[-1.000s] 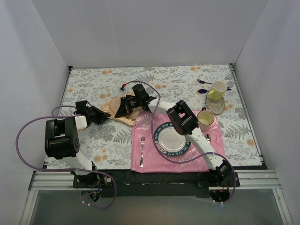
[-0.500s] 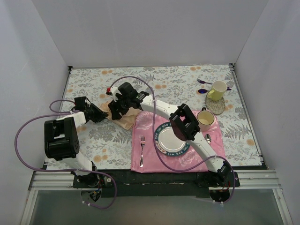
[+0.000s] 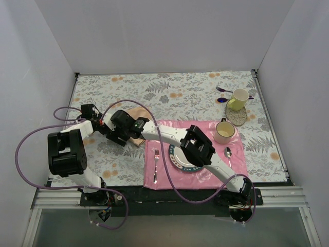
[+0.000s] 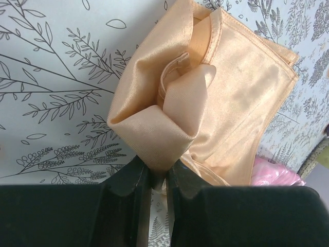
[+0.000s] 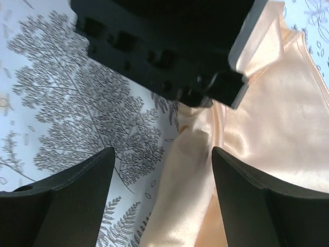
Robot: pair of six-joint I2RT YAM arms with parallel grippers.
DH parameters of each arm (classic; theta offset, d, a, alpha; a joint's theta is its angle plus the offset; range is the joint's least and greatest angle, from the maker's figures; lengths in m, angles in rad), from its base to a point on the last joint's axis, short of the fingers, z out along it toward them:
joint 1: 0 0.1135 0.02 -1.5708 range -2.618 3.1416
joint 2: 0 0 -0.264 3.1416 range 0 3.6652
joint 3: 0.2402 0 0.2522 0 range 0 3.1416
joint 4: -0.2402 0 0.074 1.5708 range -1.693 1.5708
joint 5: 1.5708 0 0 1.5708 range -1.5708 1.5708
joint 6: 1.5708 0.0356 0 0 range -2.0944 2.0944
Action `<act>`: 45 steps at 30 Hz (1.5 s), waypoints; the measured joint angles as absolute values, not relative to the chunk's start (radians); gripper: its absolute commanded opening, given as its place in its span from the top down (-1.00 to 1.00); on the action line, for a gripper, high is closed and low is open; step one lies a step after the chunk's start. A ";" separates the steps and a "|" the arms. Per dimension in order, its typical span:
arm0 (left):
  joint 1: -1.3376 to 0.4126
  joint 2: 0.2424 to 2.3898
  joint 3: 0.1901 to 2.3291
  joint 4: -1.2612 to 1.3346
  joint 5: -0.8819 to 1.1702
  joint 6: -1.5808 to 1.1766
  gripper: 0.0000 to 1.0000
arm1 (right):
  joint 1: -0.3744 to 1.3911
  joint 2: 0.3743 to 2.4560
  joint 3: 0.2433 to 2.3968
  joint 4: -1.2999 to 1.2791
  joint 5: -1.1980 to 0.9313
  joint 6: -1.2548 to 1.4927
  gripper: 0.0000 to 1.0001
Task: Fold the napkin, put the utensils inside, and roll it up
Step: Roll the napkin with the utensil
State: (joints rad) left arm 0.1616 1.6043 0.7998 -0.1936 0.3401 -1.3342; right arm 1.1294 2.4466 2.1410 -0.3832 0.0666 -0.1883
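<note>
Right arm (image 3: 164,135) outstretched, apparently over napkin (image 4: 241,98)

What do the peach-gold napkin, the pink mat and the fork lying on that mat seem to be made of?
The napkin: satin-like woven cloth with a glossy finish. It shows a soft sheen, hemmed edges and limp folds.
The pink mat: probably fabric with a glossy finish. It shows a sheen and wrinkles, but it is too small in view to be sure.
The fork: it looks like polished metal, silver and bright.

one napkin (image 4: 231,103), one pink placemat (image 3: 205,180), one plate (image 3: 177,156), two cups (image 3: 224,131), one silver fork (image 3: 156,165), one silver spoon (image 3: 228,153).
</note>
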 measured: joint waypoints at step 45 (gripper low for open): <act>0.243 1.464 0.839 -0.290 0.361 -1.330 -0.44 | 0.922 2.540 1.961 0.097 -0.533 0.578 0.77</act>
